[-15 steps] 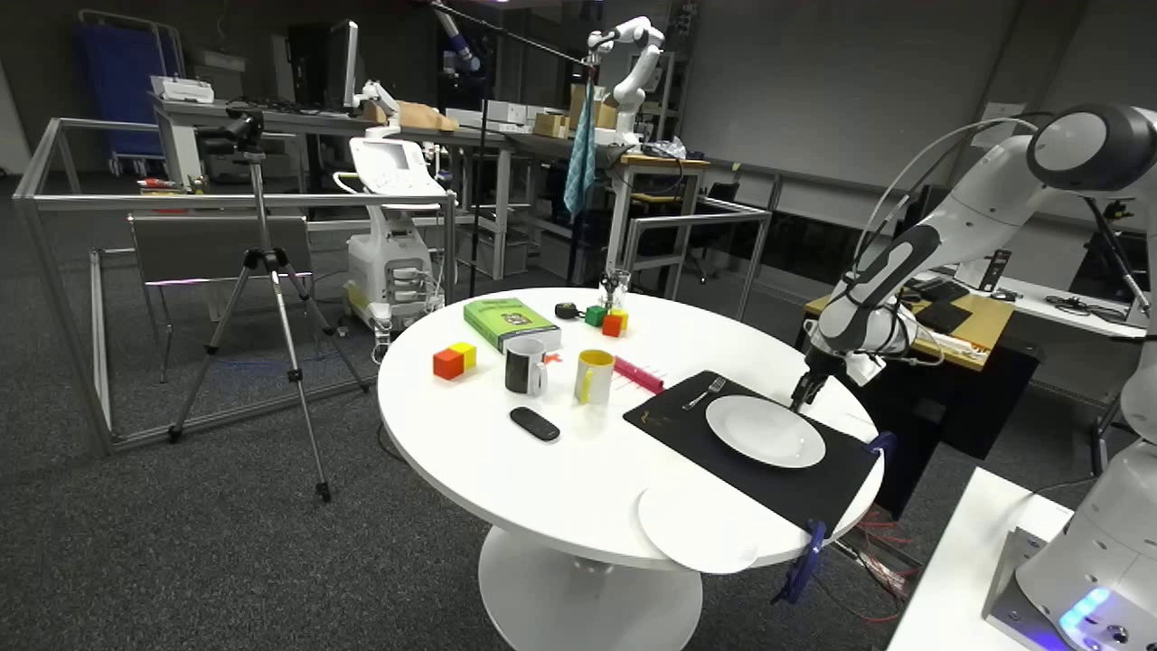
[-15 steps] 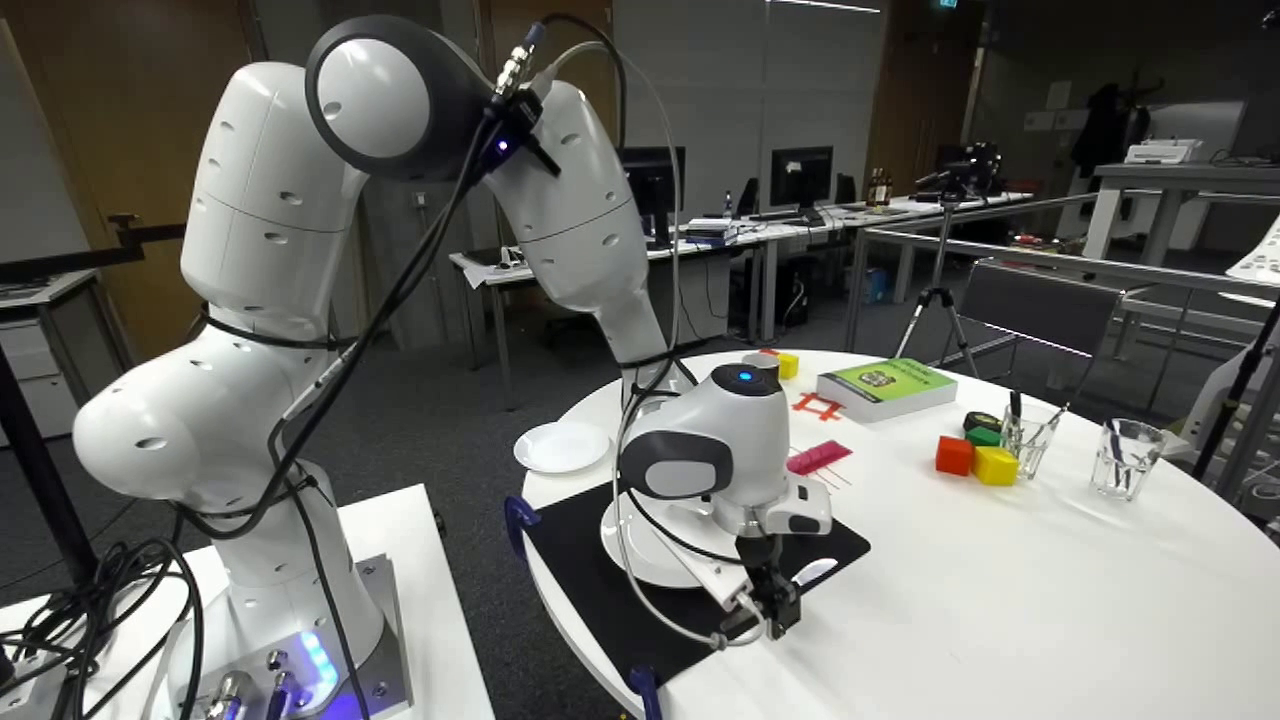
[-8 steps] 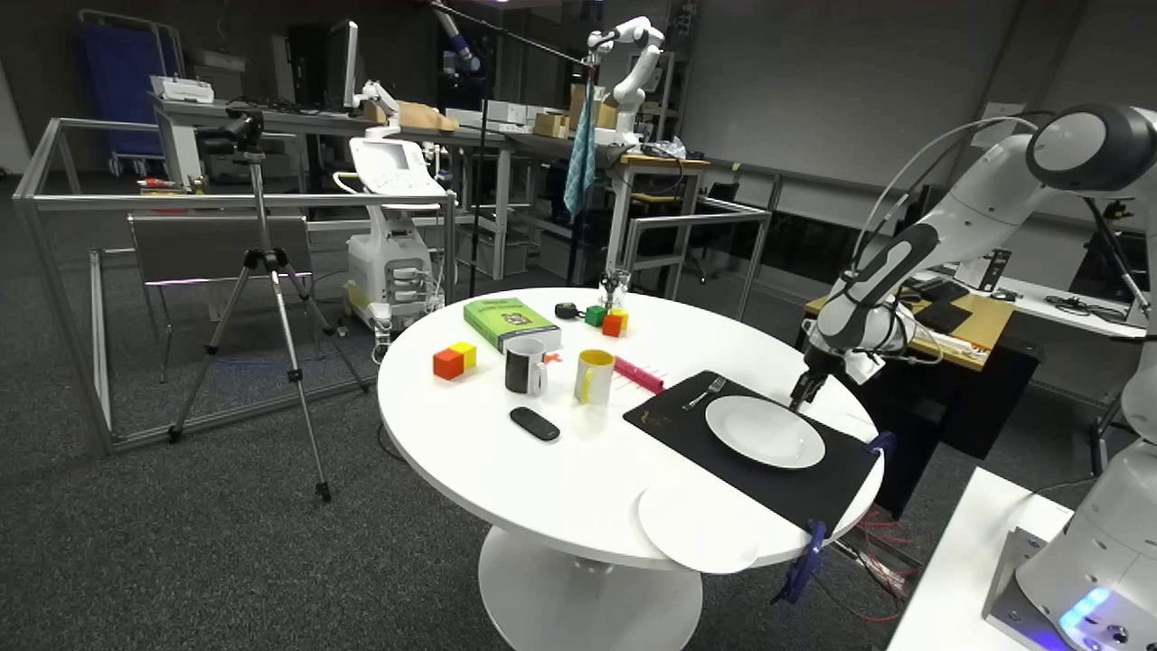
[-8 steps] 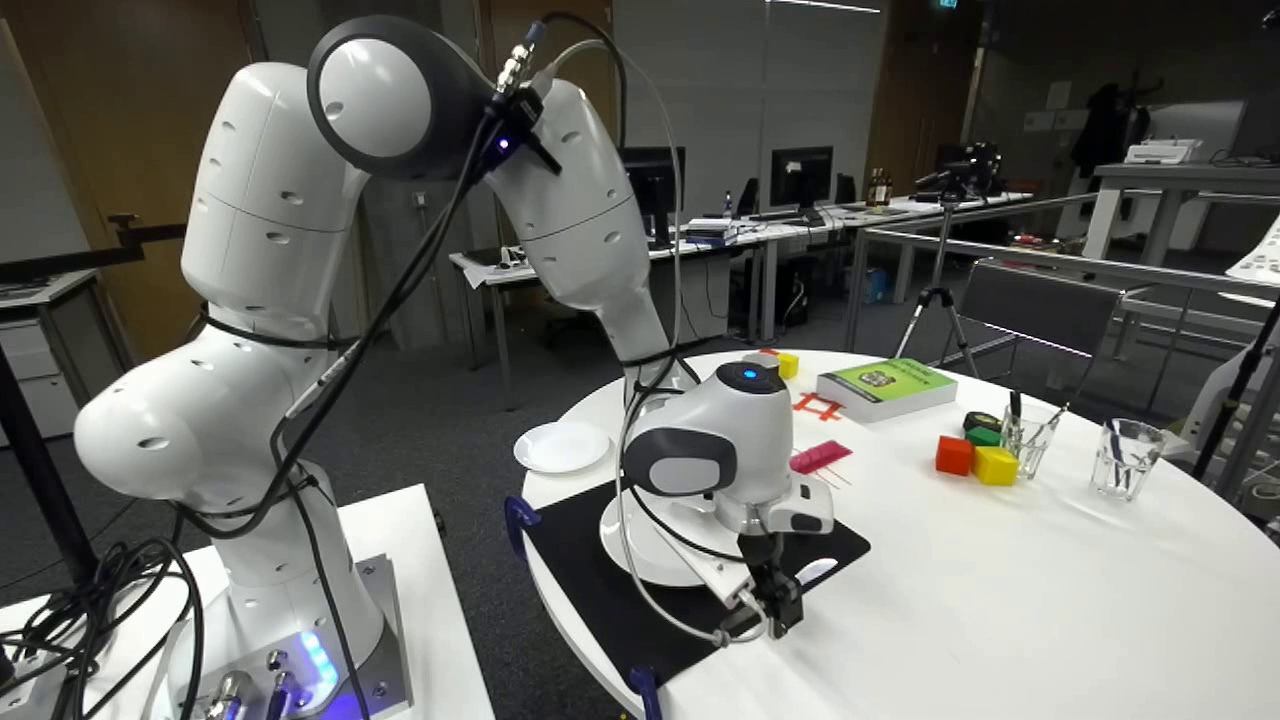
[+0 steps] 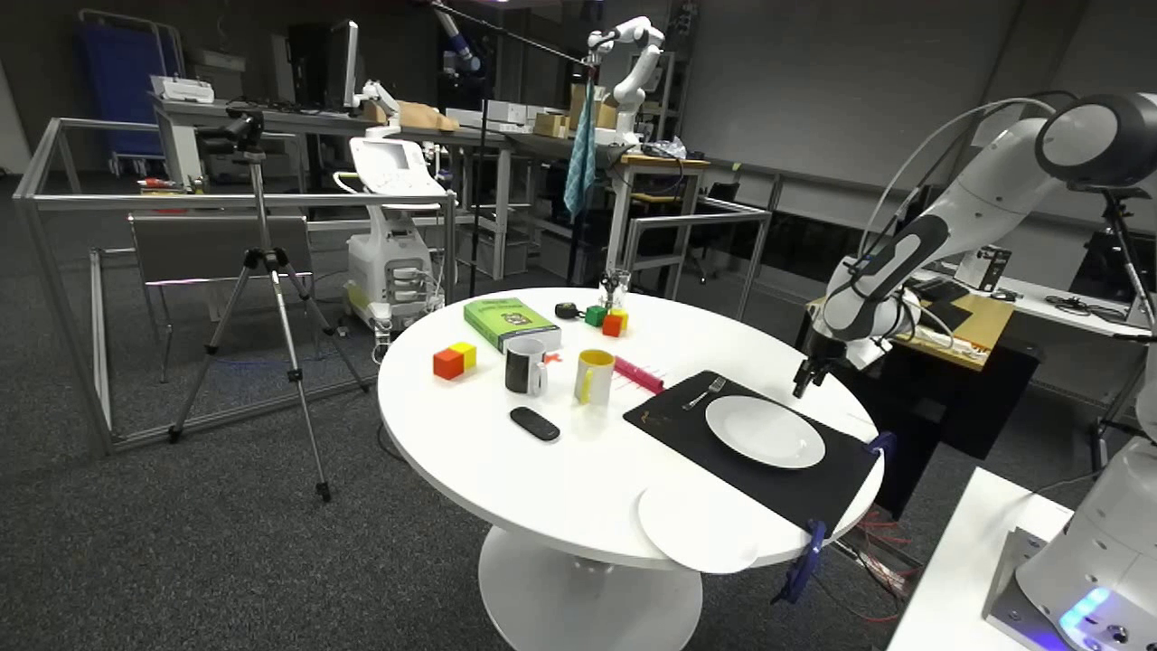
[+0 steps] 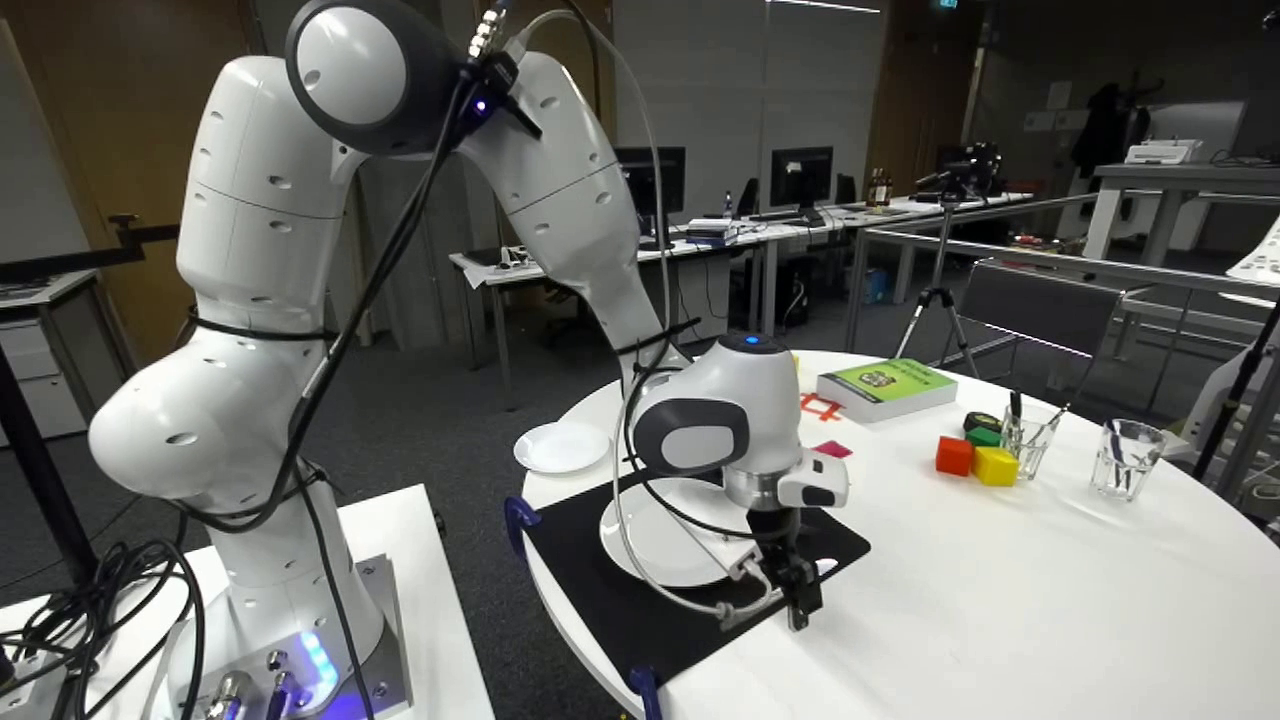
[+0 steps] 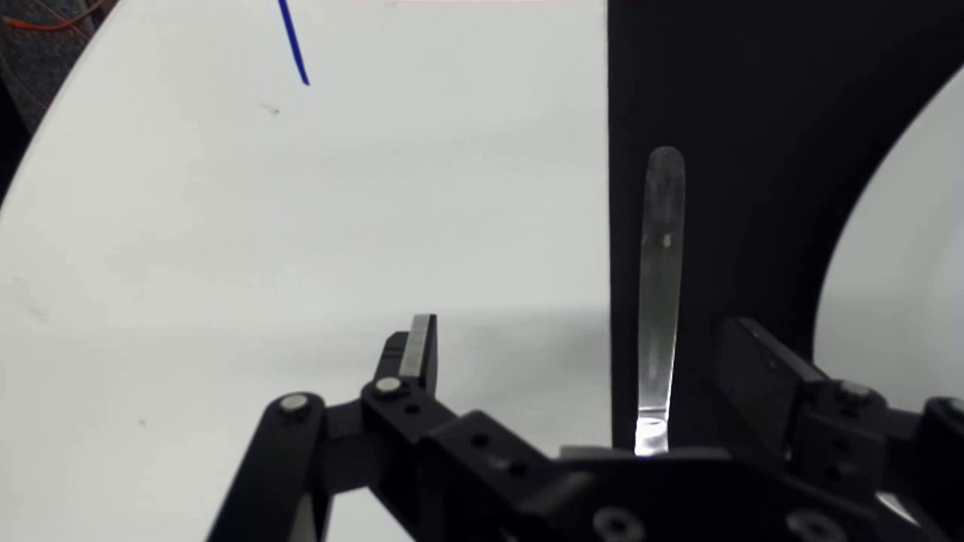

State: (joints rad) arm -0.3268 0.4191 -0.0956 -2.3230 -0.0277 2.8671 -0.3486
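Hovering over the round table (image 5: 578,488) with fingers spread wide and nothing gripped, my claw (image 7: 591,350) straddles, in the wrist view, a slim metal piece of cutlery (image 7: 661,286). It lies on the black placemat (image 7: 753,113), between the mat's edge and the white plate (image 7: 919,248), one end seemingly hidden behind my claw. I judge this a positioning step, outside any grip. Closing on the cutlery would call for coming lower and shifting slightly towards the plate, while keeping the plate-side finger off its rim.

Hand (image 5: 805,382) near white plate (image 5: 765,432)
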